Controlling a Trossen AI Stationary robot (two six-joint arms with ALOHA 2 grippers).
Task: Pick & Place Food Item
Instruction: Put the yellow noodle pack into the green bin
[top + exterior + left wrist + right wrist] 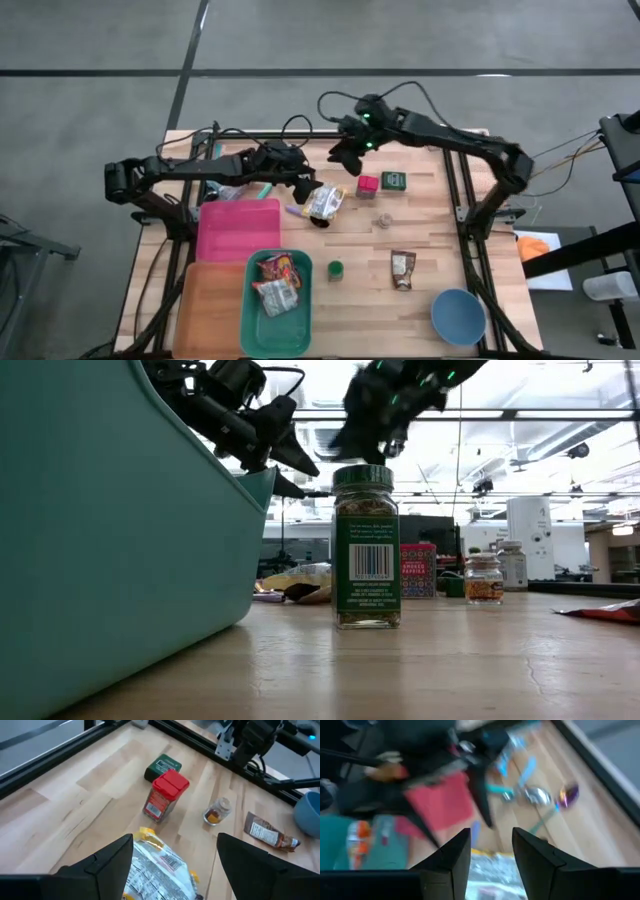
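Wooden tabletop [430, 240] from above: two snack packets already lie in the green tray [252, 335], while a yellow-edged foil packet [325, 202] lies loose by the pink tray [238, 225]. The left gripper [312, 200] hangs at that packet's edge, and the right gripper [350, 160] hovers near the red spice jar [368, 185].

Low view: a green-labelled spice jar [366, 550] stands in front.

Left wrist: spread fingers [110, 865] straddle the packet without closing on it, so the pick looks pending.

Right wrist: fingers [452, 857] stand apart, empty, above the packet.
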